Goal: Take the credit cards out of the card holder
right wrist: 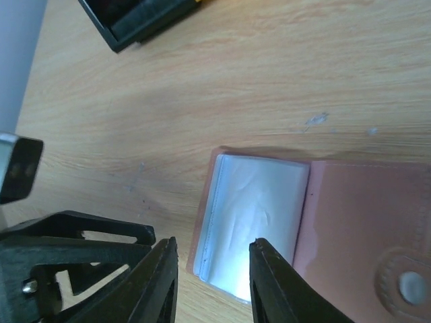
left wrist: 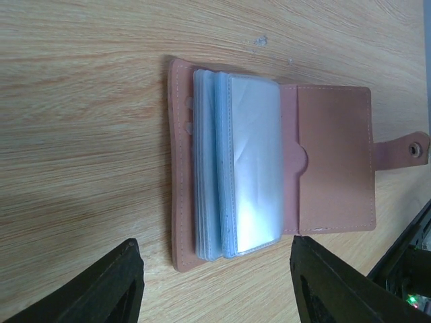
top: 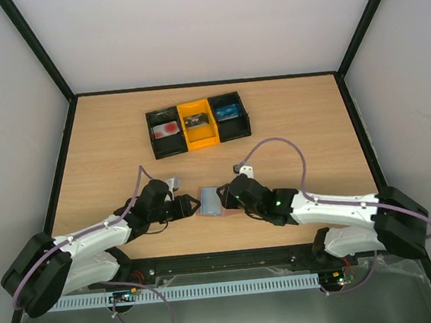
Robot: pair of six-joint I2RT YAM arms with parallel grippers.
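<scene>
The card holder [top: 211, 200] lies open on the table between my two grippers, pinkish-brown with pale blue-grey plastic sleeves. It also shows in the left wrist view [left wrist: 269, 161] and the right wrist view [right wrist: 259, 215]. No card shows in the sleeves. My left gripper [top: 188, 206] is open and empty at the holder's left edge [left wrist: 215, 289]. My right gripper [top: 226, 197] is open and empty over its right side [right wrist: 212, 289]. A pale credit card with a red round mark [top: 166, 128] lies in the tray's left compartment. The plain red card is out of view.
A black-and-yellow three-compartment tray [top: 200, 139] stands at the back middle, its corner in the right wrist view [right wrist: 135, 23]. A dark item [top: 196, 120] lies in its yellow compartment and a blue one [top: 227, 112] in the right. The holder's snap tab [left wrist: 404, 151] points toward the right arm.
</scene>
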